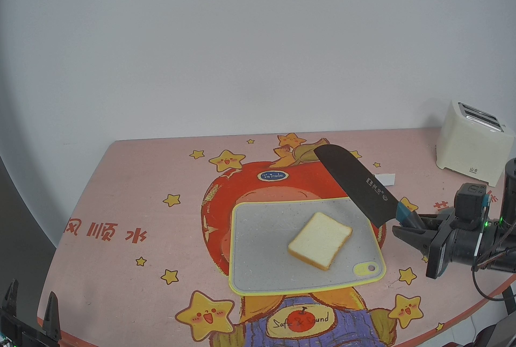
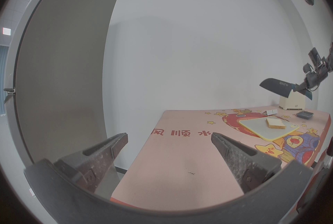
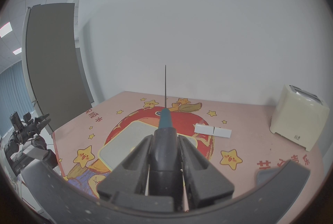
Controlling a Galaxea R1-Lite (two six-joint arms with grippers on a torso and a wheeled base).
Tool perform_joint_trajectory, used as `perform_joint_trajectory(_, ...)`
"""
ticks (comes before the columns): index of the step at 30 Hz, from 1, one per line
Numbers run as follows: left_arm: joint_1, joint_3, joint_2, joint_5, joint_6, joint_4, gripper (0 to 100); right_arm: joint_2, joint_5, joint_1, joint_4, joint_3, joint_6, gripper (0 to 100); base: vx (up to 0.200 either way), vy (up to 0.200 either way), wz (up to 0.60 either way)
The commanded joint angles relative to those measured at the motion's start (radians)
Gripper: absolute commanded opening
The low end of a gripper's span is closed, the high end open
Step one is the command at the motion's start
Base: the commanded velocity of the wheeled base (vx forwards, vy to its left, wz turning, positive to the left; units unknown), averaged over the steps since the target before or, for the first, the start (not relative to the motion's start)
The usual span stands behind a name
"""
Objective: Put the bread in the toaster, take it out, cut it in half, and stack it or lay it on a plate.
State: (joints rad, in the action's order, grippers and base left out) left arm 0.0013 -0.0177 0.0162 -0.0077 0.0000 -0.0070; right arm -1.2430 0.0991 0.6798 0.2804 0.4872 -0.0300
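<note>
The bread lies flat on the grey cutting board, toward the board's right side. It is one whole slice with no cut in it. The board sits in the middle of the tabletop, nearer the front edge. The toaster stands at the far right corner, and no bread rises from its slots. With the slice out on the board, the toasting part looks done, though the crumb is pale and I cannot tell whether it was browned.

The right claw is clamped on the handle of the knife. The dark blade is held in the air, edge down, above the board's far right corner. It is near the bread but not touching it. The left claw hangs off the tabletop's front left corner with its jaws apart, gripping nothing.

So the job seems to stand at the cutting step. What is left is to bring the blade down across the slice, part it into halves, and then stack them or lay them on a plate. A small dark dish sits near the right edge by the toaster, and it may be that plate.
</note>
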Motion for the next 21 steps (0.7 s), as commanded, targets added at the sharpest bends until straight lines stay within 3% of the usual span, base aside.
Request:
perform_joint_trajectory(1, 0.0, 0.018, -0.007, 0.0, 0.0, -0.001, 100, 0.004, 0.002, 0.026, 0.002, -0.016, 0.001, 0, 0.0, 0.0, 0.0)
perform_joint_trajectory(21, 0.0, 0.018, -0.007, 0.0, 0.0, -0.001, 100, -0.044, 0.01, 0.021, 0.002, -0.015, 0.009, 0, 0.0, 0.0, 0.0)
